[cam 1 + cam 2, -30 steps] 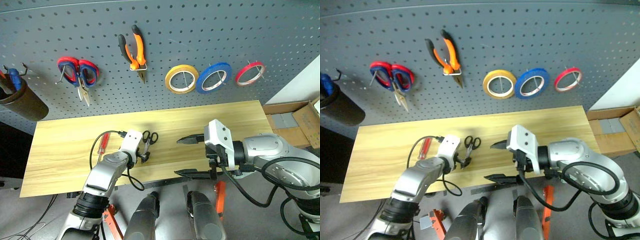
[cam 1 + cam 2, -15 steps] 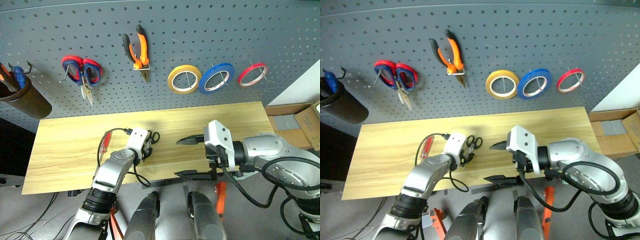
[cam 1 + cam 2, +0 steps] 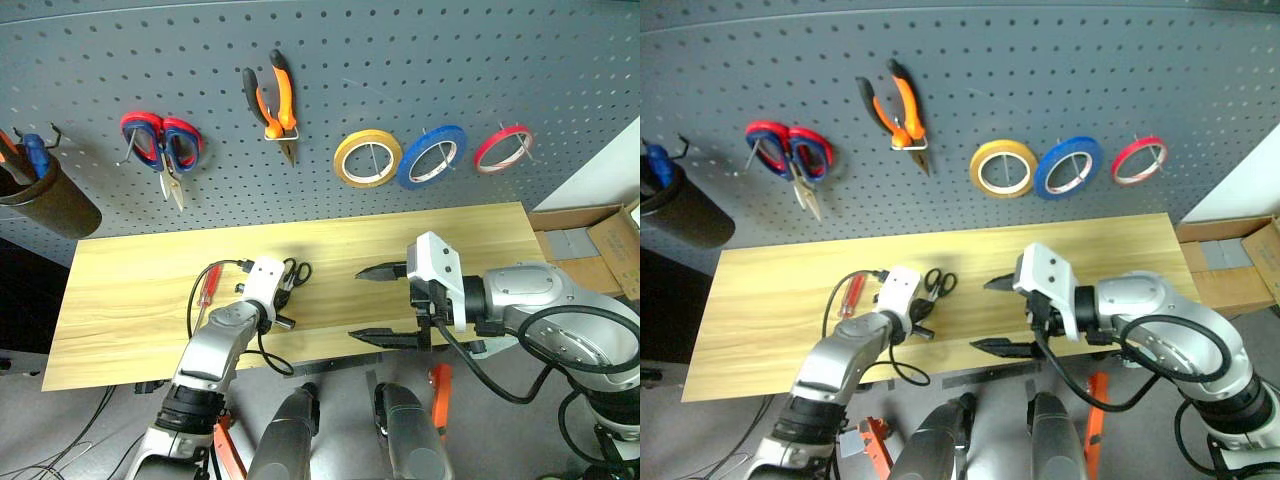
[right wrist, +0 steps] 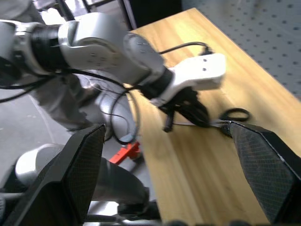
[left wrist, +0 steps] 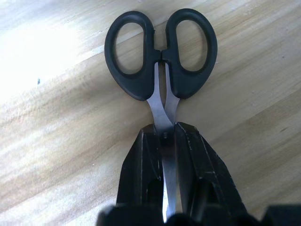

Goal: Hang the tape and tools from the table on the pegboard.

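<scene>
Scissors [image 5: 160, 56] — the small black-handled pair — lay flat on the bench [image 3: 130, 300], handle loops toward the pegboard [image 3: 400, 60], blades toward the robot. Left end effector [image 5: 169, 136] was clamped on the blades: in the left wrist view the two black fingers [image 5: 141, 165] pressed against the steel from either side, just below the pivot, with no gap visible. Handles remained on the wood.

Screwdriver [image 3: 205, 288] with the clear red handle lay on the bench just to the left of the left arm, apart from the scissors, roughly parallel to the arm. A black cable looped over the bench beside it.

Right end effector [image 3: 385, 303] was held above the near edge of the bench, to the right of the scissors, pointing toward them — fingers spread wide, nothing between them.

On the pegboard, left to right: red-and-blue-handled scissors [image 3: 160, 145], pliers [image 3: 270, 100] with orange-and-black handles hanging nose down, yellow tape roll [image 3: 367, 158], blue tape roll [image 3: 430, 156], thin red tape roll [image 3: 502, 148]. Each roll hung on its own hook, yellow and blue nearly touching. Dark cup [image 3: 45, 200] was mounted at the far left edge of the board with tool handles sticking out.
</scene>
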Controlling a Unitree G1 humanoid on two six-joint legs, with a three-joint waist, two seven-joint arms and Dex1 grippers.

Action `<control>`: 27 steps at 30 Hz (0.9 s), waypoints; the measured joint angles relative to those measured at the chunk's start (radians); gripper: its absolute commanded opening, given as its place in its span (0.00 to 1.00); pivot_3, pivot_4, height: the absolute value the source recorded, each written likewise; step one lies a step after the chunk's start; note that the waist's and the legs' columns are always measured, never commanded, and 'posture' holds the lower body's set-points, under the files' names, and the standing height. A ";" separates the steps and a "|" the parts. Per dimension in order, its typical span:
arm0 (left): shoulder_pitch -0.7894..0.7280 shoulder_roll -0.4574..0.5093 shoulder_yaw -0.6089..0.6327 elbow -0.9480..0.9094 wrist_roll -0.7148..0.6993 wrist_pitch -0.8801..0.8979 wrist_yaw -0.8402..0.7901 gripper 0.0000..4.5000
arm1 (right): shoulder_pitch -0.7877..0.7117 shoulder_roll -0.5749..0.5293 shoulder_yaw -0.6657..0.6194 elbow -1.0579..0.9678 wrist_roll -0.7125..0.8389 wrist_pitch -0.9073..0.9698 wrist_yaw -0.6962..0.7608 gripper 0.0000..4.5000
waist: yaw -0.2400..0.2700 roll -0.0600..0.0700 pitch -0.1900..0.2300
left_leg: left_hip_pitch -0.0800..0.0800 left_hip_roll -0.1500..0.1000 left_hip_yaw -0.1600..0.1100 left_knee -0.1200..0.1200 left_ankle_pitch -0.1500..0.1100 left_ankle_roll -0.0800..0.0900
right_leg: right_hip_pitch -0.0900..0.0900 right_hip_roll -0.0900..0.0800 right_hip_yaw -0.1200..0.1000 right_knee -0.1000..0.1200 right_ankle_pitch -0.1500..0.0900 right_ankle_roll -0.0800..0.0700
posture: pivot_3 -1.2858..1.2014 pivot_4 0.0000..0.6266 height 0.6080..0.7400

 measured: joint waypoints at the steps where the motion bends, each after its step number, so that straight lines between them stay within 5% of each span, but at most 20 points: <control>1: 0.014 0.001 0.011 -0.004 -0.002 -0.017 0.000 0.02 | -0.004 0.005 0.000 0.002 -0.006 -0.008 0.000 1.00 | 0.000 -0.001 0.001 | 0.000 0.000 0.000 0.000 0.000 0.000 | 0.000 0.000 0.000 0.000 0.000 0.000 | 0.45 0.64 1.00; 15: 0.321 -0.019 0.252 -0.468 -0.119 -0.305 -0.016 0.02 | -0.128 0.110 -0.001 0.077 -0.101 -0.144 0.007 1.00 | 0.004 -0.002 0.010 | -0.003 0.002 0.001 0.000 -0.001 0.001 | 0.000 0.000 -0.002 -0.008 0.004 0.000 | 0.47 0.62 1.00; 27: 0.257 -0.019 0.353 -0.669 -0.122 -0.277 0.113 0.02 | -0.189 0.188 -0.029 0.217 -0.182 -0.334 0.012 1.00 | 0.013 -0.002 0.010 | -0.003 0.002 0.001 0.000 -0.001 0.001 | -0.001 0.001 -0.004 -0.007 0.004 0.000 | 0.49 0.57 1.00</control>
